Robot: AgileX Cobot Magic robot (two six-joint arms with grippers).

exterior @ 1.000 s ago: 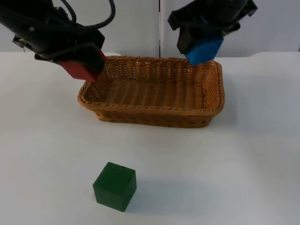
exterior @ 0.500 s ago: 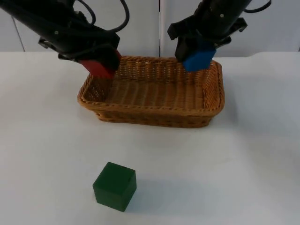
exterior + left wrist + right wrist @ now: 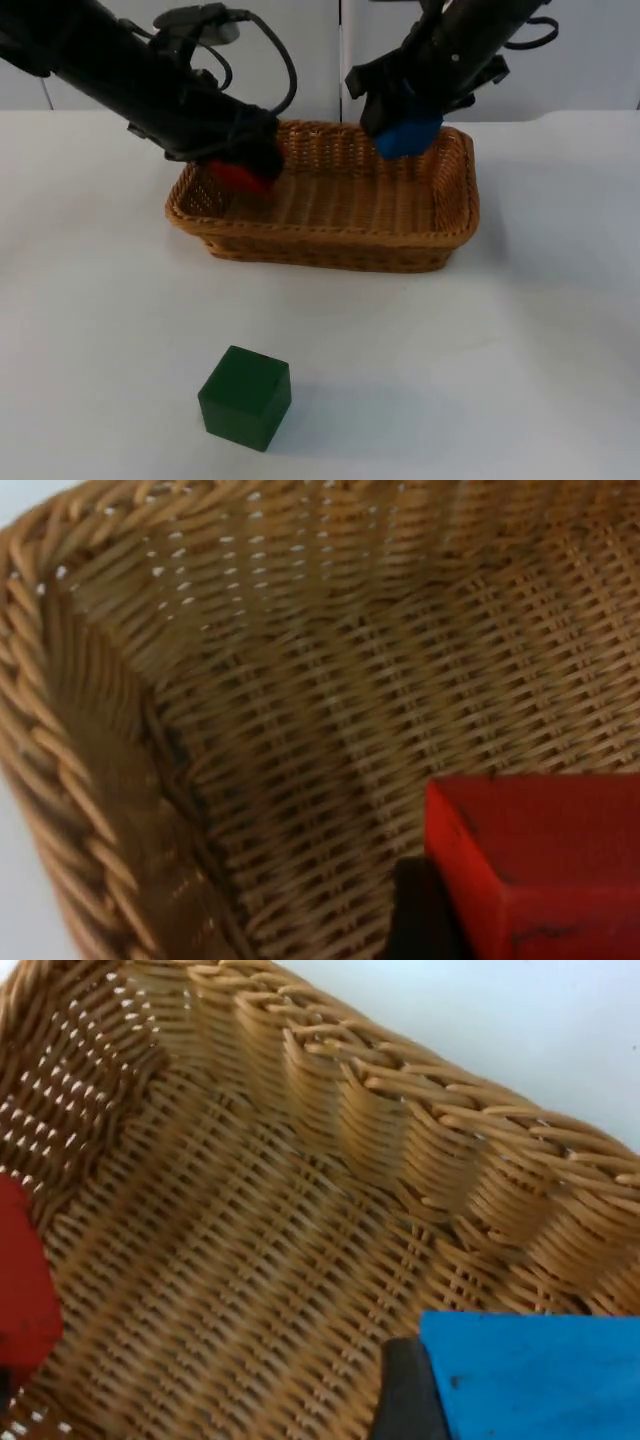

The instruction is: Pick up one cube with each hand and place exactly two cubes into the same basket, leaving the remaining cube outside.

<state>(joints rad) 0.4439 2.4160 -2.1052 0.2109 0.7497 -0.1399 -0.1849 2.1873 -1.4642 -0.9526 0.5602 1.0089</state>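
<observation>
The green cube (image 3: 245, 397) is sitting alone on the near part of the white surface (image 3: 520, 340), well apart from the wicker basket (image 3: 330, 240). The left pincer (image 3: 245, 172) is gripping the red cube (image 3: 238, 176) inside the basket's left end. The right pincer (image 3: 402, 130) is clamping the blue cube (image 3: 405, 136) over the basket's far right part.
</observation>
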